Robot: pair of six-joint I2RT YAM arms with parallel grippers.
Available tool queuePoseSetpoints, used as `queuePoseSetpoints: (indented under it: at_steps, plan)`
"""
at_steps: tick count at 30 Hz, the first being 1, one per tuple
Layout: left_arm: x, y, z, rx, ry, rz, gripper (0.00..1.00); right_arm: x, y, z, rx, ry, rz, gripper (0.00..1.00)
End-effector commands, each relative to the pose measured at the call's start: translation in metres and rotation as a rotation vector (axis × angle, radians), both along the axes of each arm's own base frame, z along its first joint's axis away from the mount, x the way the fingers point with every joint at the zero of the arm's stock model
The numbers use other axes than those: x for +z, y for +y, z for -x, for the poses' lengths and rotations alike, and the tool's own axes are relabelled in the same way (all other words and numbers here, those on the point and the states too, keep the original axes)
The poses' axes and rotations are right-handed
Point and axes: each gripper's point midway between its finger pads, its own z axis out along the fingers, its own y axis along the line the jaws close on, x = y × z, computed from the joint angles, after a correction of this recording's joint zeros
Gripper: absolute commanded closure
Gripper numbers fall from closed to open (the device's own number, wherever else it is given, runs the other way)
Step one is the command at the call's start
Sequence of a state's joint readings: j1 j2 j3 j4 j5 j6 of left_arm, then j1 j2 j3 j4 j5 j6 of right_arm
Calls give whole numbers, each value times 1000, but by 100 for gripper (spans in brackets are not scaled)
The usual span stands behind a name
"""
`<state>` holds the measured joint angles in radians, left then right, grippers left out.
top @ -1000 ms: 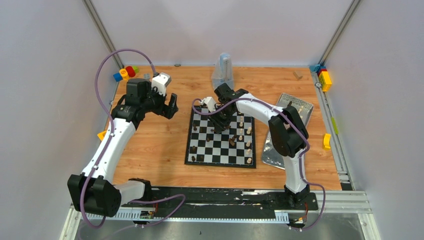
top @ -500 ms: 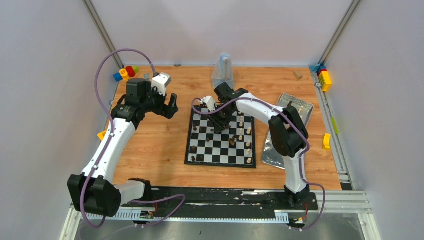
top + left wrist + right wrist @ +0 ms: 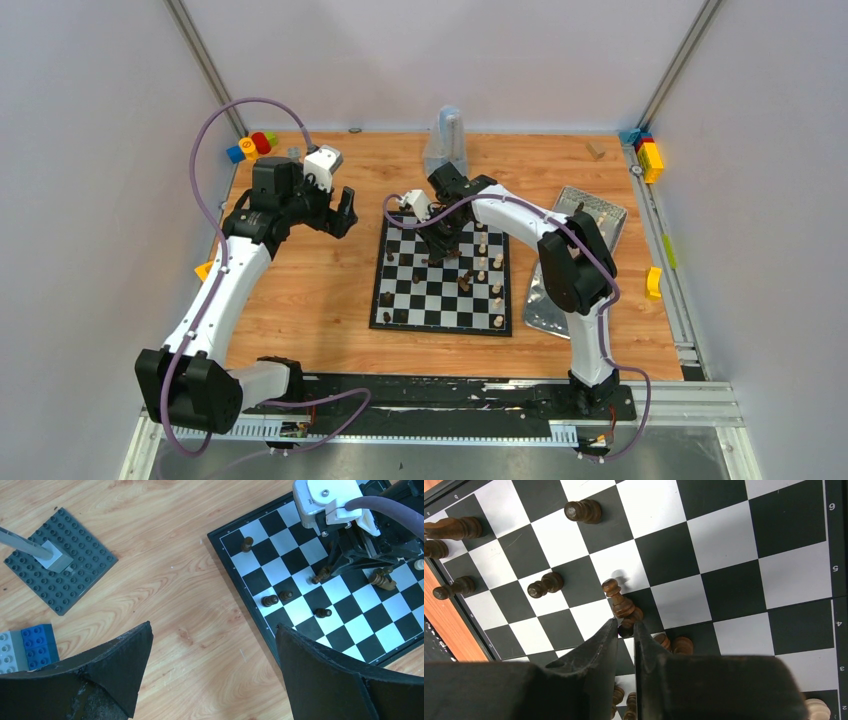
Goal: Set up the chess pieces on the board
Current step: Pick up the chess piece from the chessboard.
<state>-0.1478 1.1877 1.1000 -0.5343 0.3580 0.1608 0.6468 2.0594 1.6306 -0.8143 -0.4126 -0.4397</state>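
The board (image 3: pixel 425 318) lies mid-table with dark chess pieces (image 3: pixel 387 298) scattered on it and pale ones (image 3: pixel 497 290) down its right side. My right gripper (image 3: pixel 625 625) is low over the board's far half. Its narrow jaws pinch the base of a dark brown pawn-like piece (image 3: pixel 620 602) that leans away from the fingertips. More dark pieces (image 3: pixel 545 585) stand nearby, and others lie under the fingers. My left gripper (image 3: pixel 213 630) hangs wide open over bare wood just left of the board (image 3: pixel 226 530), holding nothing.
A grey studded baseplate (image 3: pixel 75 575) and a blue block (image 3: pixel 35 645) lie left of the board. A silver tray (image 3: pixel 590 215) sits at the right, a clear plastic container (image 3: pixel 447 140) behind the board, and coloured blocks (image 3: pixel 252 145) in the far corners.
The right gripper's jaws have closed in on the dark piece. Neither arm has visibly shifted.
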Motion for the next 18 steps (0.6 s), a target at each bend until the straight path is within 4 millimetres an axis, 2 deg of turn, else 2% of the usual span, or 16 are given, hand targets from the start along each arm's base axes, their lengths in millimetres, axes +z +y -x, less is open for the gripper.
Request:
queuePoseSetpoints:
  at_steps: [1, 4, 8, 13, 18]
  plan:
    - [13, -1, -3, -4, -54, 21, 0, 13, 9, -9, 20, -43, -28, 85]
    - [13, -3, -3, -18, -58, 27, 0, 19, 7, -9, 16, -55, -29, 91]
    - [9, -18, 3, -96, -47, 78, 1, 38, 4, -12, -12, -78, -53, 95]
    - [4, -58, 24, -303, 12, 260, 7, 69, 1, -13, -68, -66, -121, 98]
    - [8, -88, 32, -432, 4, 361, 14, 99, -1, -12, -108, -41, -211, 100]
